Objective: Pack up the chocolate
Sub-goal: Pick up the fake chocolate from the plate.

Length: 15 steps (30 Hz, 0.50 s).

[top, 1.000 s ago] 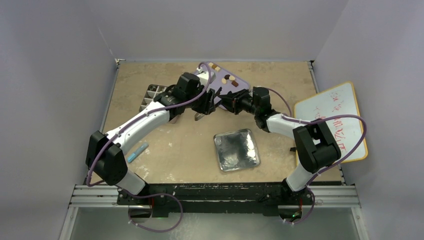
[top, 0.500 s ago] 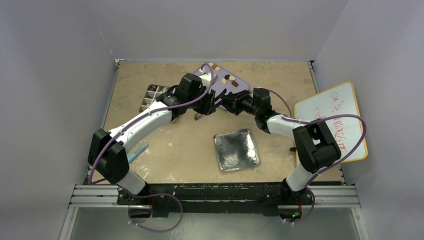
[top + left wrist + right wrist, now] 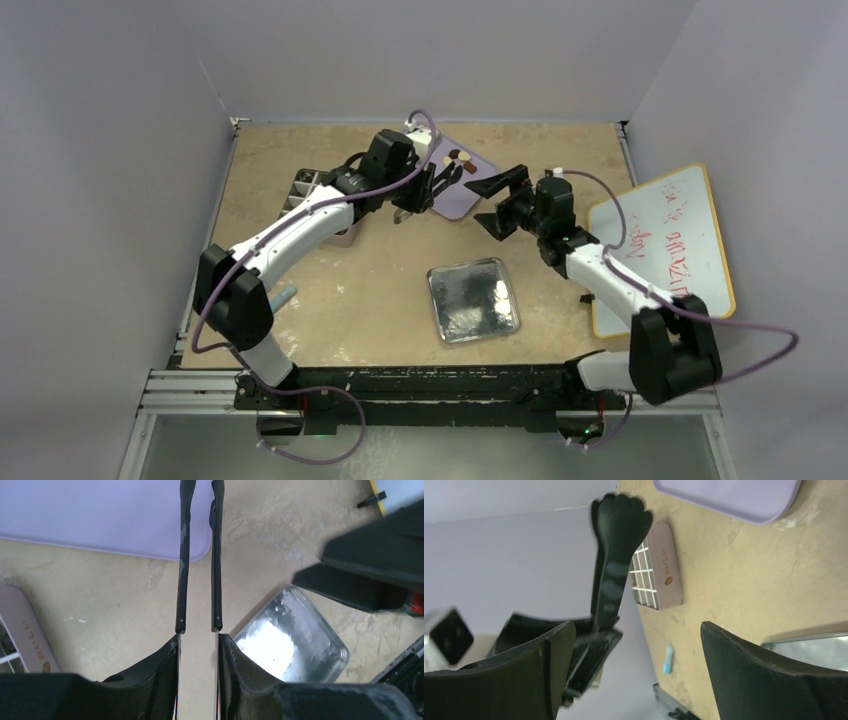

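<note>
Chocolate: small brown and cream pieces (image 3: 457, 157) are seen on the far part of the purple tray (image 3: 455, 195). They show in the top view only.
Left jaws: they are closed on the black tweezers (image 3: 183, 555). The tweezers are held between the jaws and stick out past them, over a corner of the tray.
Tweezers: the two thin legs are kept a little apart. Their tips are cut off at the top of the left wrist view, so it cannot be told if a piece is pinched there.
Chocolate and left jaws: the pieces are found just past the left jaws, above the same tray. They are near the jaws but not touched by them.
Right jaws: they are spread wide and nothing is held between them. They are kept above the desk (image 3: 300, 150), just beside the right side of the tray.
Chocolate and right jaws: the pieces are seen to the left of these jaws and farther back. They are near but apart.
Silver tin (image 3: 473, 300): it is laid flat on the desk, closer to the arm bases and apart from the tray.
Box with little squares (image 3: 305, 190): it is set on the desk, left of the tray, partly hidden by the left arm (image 3: 300, 225).
</note>
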Available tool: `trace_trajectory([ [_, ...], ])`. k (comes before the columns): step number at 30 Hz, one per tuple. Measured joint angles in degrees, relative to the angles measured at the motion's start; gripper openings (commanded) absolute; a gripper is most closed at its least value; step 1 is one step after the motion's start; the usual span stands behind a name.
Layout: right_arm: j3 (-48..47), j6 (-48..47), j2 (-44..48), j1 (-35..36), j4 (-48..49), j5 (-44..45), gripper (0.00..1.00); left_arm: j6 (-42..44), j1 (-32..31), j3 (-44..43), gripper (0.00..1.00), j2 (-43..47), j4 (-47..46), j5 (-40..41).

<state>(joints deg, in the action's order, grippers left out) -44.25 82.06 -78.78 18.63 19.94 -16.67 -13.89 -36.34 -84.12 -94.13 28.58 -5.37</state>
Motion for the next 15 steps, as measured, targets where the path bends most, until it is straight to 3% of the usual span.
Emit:
trace_trajectory([
  [8,0.0,-14.8,17.8,0.1,-15.4,10.3,0.99,0.0,0.1,-10.6,0.33,-12.2,0.4,1.4],
  [15,3.0,-21.8,29.2,0.1,-24.4,16.8,0.99,-0.4,0.3,-19.6,0.34,-24.3,0.2,1.5],
])
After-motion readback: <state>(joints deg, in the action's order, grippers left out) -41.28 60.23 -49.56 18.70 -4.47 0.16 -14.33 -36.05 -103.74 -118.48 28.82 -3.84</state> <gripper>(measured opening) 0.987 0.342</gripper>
